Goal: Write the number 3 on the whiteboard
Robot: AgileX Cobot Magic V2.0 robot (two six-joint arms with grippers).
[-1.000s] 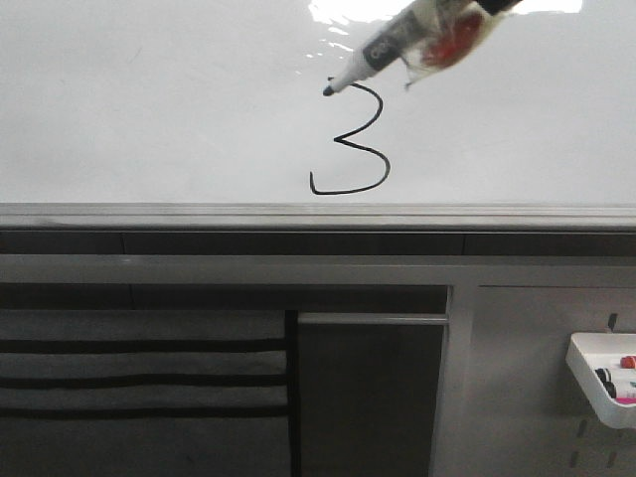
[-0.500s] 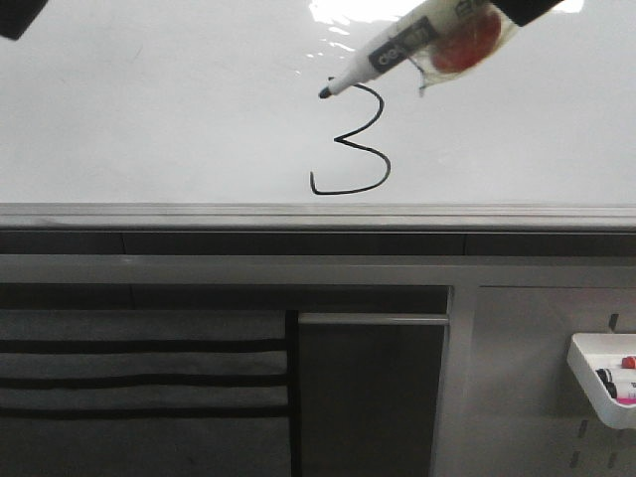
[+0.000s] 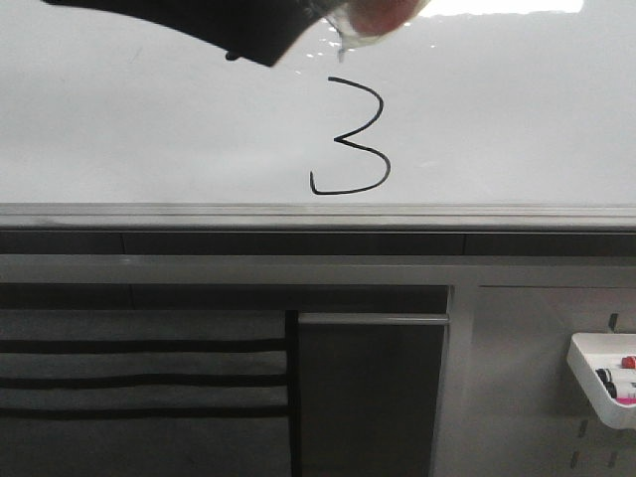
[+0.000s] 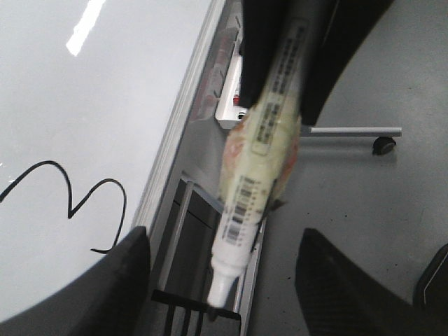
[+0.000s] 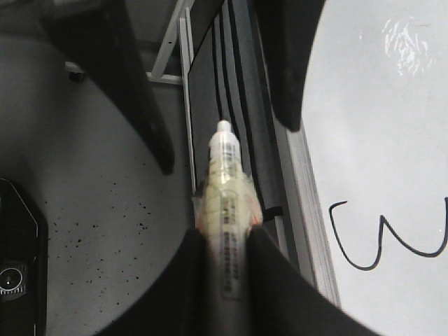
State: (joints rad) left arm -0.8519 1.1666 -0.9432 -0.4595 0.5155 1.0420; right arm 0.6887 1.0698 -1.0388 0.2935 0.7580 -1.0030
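The number 3 stands in thin black line on the whiteboard, just above its lower frame. It also shows in the left wrist view, and partly in the right wrist view. My right gripper is shut on a white marker wrapped in tape. My left gripper is open, with one finger on each side of the marker's tip. In the front view the left gripper is a dark shape at the top edge, beside the marker's tape.
The board's grey metal frame runs across below the digit. Under it are dark panels and a grey pegboard with a white tray of markers at the right. A stand's wheel sits on the floor.
The marker has lifted away from the board and almost left the front view at the top. The left gripper has come in from the top left to the marker's tip.
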